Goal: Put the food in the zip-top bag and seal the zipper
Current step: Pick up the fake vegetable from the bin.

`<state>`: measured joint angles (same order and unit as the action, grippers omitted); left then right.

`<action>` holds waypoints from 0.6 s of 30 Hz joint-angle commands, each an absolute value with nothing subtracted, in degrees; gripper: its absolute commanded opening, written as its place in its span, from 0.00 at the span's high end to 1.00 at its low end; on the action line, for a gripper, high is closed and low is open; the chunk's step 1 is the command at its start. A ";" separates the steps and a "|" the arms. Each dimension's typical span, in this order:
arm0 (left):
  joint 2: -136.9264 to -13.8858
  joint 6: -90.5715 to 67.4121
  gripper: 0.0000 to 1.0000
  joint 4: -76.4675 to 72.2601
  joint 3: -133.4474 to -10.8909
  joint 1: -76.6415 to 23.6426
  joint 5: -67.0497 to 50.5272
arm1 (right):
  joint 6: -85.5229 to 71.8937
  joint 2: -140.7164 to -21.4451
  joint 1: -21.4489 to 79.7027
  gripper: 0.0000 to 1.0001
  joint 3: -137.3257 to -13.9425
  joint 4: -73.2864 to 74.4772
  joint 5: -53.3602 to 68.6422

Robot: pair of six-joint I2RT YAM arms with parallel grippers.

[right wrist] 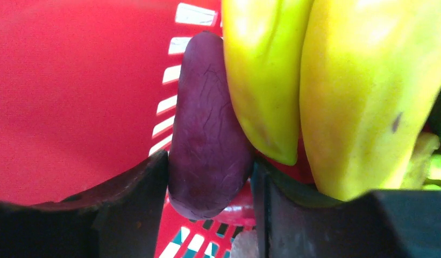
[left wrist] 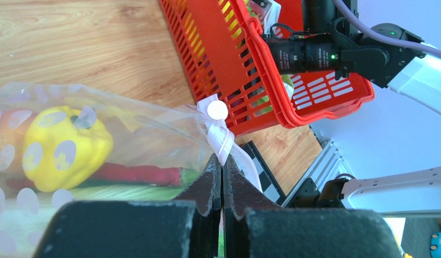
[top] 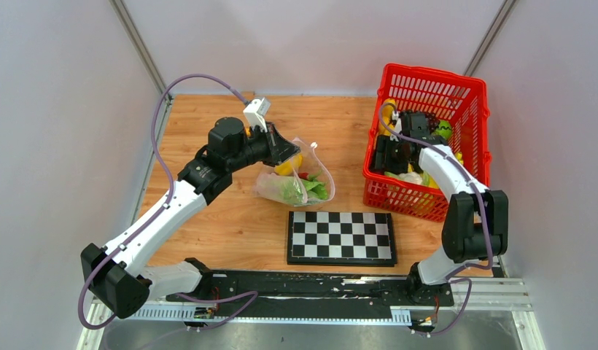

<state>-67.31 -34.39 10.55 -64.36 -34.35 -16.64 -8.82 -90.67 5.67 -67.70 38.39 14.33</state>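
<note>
The clear dotted zip-top bag (top: 300,182) lies on the wood beside my left gripper (top: 285,153). It holds a yellow pepper (left wrist: 62,148), a red chili (left wrist: 137,174) and green leaves. My left gripper (left wrist: 222,161) is shut on the pale pink zipper strip (left wrist: 221,137) at the bag's edge. My right gripper (top: 389,157) reaches down into the red mesh basket (top: 427,73). In the right wrist view a purple eggplant (right wrist: 207,123) sits between the fingers of the right gripper (right wrist: 210,177), touching both. Yellow-green peppers (right wrist: 326,80) press against its right side.
A folded chessboard (top: 340,237) lies on the table in front of the bag. The basket stands at the back right with more toy food inside. Its wall (right wrist: 73,97) is close on the left of my right fingers.
</note>
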 commanded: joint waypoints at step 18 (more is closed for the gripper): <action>-67.37 -34.09 1.00 7.52 -65.72 -34.01 -17.85 | -14.19 -68.09 5.89 0.70 -61.02 27.09 13.48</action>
<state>-67.31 -34.33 10.63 -64.36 -34.35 -16.82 -13.13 -71.68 5.58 -61.01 28.80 15.51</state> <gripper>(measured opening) 0.006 0.509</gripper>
